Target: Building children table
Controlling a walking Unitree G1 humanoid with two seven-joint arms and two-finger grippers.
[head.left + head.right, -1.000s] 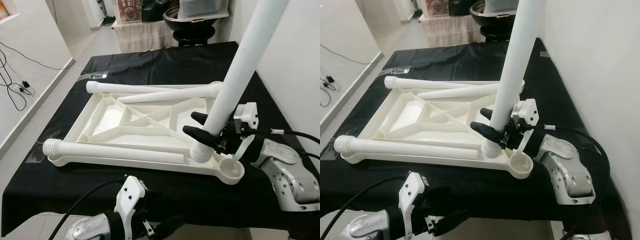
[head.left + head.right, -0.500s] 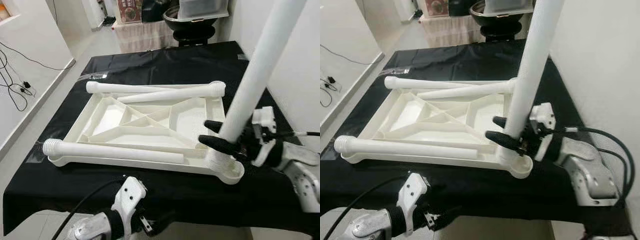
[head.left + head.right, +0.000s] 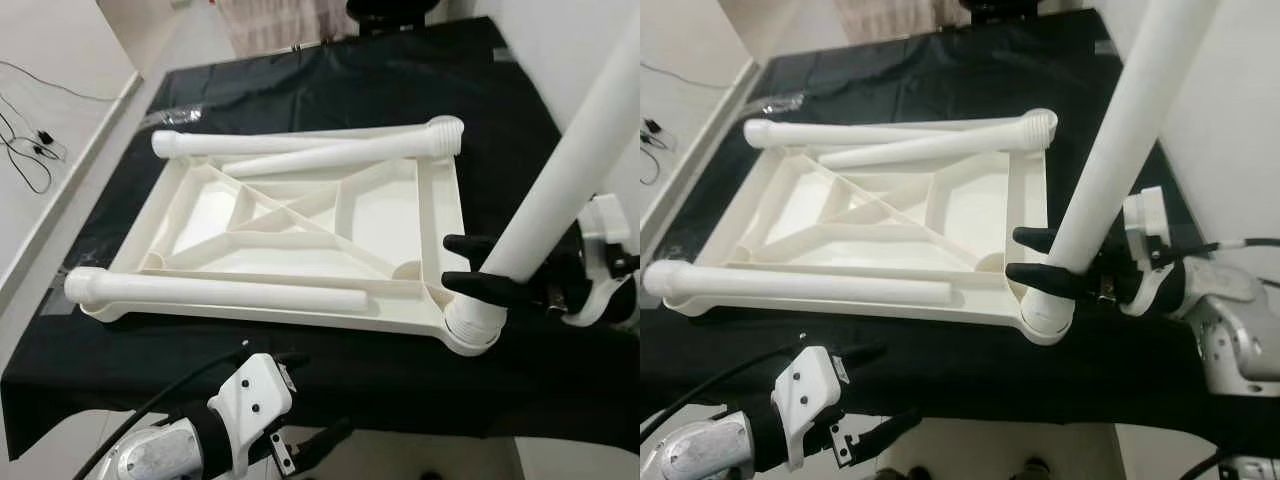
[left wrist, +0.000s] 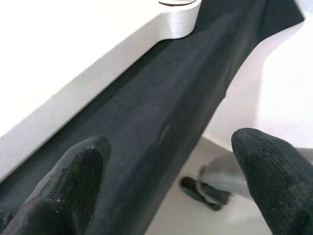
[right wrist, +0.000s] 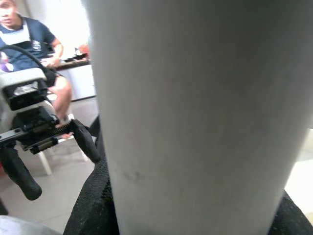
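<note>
While your right gripper (image 3: 478, 268) stays clamped around the long white plastic table leg (image 3: 560, 175) at the right of the frame, the leg stands nearly upright, leaning toward the upper right, with its ribbed lower end set into the round corner socket (image 3: 472, 330) of the upturned white plastic tabletop (image 3: 300, 235). You hold it low, just above the socket, probably so you can steer the threaded end in and twist it home. Three more white legs (image 3: 300, 158) lie loose on the tabletop's ribbed underside, two along its upper edge and one (image 3: 215, 293) along its lower edge, within reach for later corners. Everything rests on the black cloth-covered table (image 3: 300, 70). Your left gripper (image 4: 171, 171) hangs with its fingers apart above the table's near edge, holding nothing
</note>
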